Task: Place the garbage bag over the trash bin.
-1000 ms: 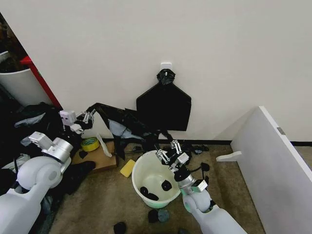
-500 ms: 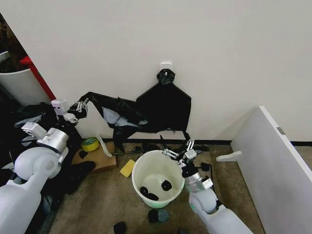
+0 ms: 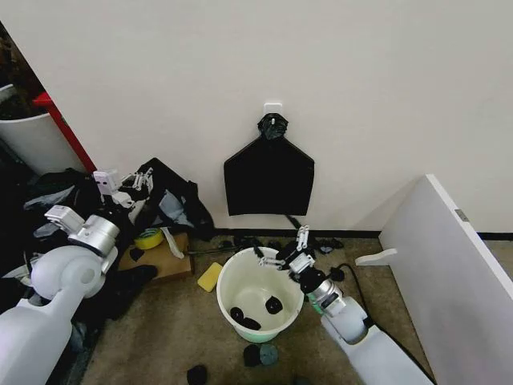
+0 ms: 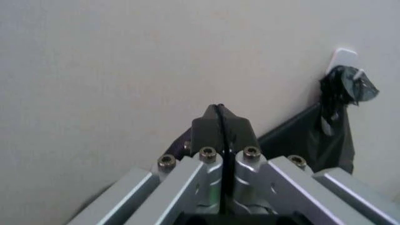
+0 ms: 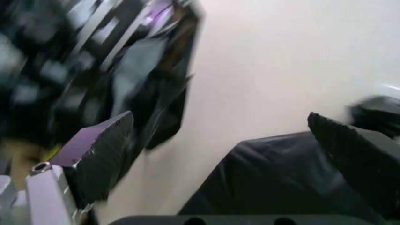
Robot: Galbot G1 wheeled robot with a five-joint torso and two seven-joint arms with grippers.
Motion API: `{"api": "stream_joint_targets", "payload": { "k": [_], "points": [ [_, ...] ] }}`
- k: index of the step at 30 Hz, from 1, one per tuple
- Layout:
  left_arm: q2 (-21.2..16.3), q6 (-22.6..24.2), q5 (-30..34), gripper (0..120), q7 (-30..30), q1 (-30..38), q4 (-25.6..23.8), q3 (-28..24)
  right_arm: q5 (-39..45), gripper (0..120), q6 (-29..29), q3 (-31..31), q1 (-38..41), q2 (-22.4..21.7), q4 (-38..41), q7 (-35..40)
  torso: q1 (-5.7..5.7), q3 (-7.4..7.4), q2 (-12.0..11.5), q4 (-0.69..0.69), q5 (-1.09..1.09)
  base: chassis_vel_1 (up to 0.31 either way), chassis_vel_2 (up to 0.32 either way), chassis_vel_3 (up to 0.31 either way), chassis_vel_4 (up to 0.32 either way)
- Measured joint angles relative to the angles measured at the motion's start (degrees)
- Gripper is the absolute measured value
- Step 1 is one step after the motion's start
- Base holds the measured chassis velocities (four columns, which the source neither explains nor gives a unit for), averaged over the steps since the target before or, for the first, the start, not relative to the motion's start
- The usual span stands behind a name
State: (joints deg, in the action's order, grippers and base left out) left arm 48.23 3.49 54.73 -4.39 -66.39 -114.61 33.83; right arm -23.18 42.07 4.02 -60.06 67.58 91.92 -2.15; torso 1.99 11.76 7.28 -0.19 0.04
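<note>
Garbage bag [image 3: 172, 200] plastic sits pinched between the closed jaws of the left gripper [image 3: 141, 181], up against the wall on the robot's left; in the left wrist view a thin black edge of it [image 4: 220, 123] runs up between the two pressed-together fingers [image 4: 240, 133]. From that grip the bag hangs as a crumpled, glossy black mass with pale grey highlights on its folds. Its long axis runs from the held corner at the top down and toward the right, ending in a bunched lower end just above the floor, near the cardboard piece [image 3: 160, 258] and the yellow tape roll [image 3: 148, 237].

The right gripper [image 3: 282, 250] hovers with its jaws spread wide and nothing between them, just over the far rim of the trash bin [image 3: 227, 282]; in the right wrist view the two dark pads [image 5: 103, 152] stand well apart.

The bin is round and cream-white, upright on the floor with its mouth open upward, well apart from the bag and uncovered. Small black lumps [image 3: 273, 305] lie inside it, and others [image 3: 197, 374] lie on the floor by its base.

On the wall behind the bin, a flat, smooth black bundle [image 3: 268, 175] hangs from a white hook [image 3: 273, 107], knotted at its top. A white panel [image 3: 449, 273] leans at the right.
</note>
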Motion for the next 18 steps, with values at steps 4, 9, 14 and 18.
{"api": "stream_joint_targets", "payload": {
  "k": [4,9,14,18],
  "points": [
    [-0.66,0.07,0.37,0,-0.49,-1.09,-1.09,0.85,-6.16,100,-2.50,-1.84,1.41,2.01,-1.77,1.96,0.00,0.00,0.00,0.00,0.01,0.000,0.000,0.000,0.000],
    [-0.96,0.35,2.70,0,-0.63,-1.79,-2.78,1.79,-9.64,100,-4.49,-3.23,2.73,6.41,-4.29,5.83,0.00,0.00,0.00,0.00,0.00,0.000,0.000,0.000,0.000],
    [-0.51,1.88,8.73,0,-0.13,-2.42,-5.81,2.38,-12.93,100,-7.01,-4.07,3.34,10.57,-6.01,11.97,0.00,0.00,0.00,0.00,0.00,0.000,0.000,0.000,0.000],
    [0.91,3.27,15.79,0,0.00,-3.38,-8.19,2.92,-21.49,100,-8.64,-3.10,3.60,14.02,-6.83,18.40,0.00,0.00,0.00,0.00,0.00,0.000,0.000,0.000,0.000]
  ]
}}
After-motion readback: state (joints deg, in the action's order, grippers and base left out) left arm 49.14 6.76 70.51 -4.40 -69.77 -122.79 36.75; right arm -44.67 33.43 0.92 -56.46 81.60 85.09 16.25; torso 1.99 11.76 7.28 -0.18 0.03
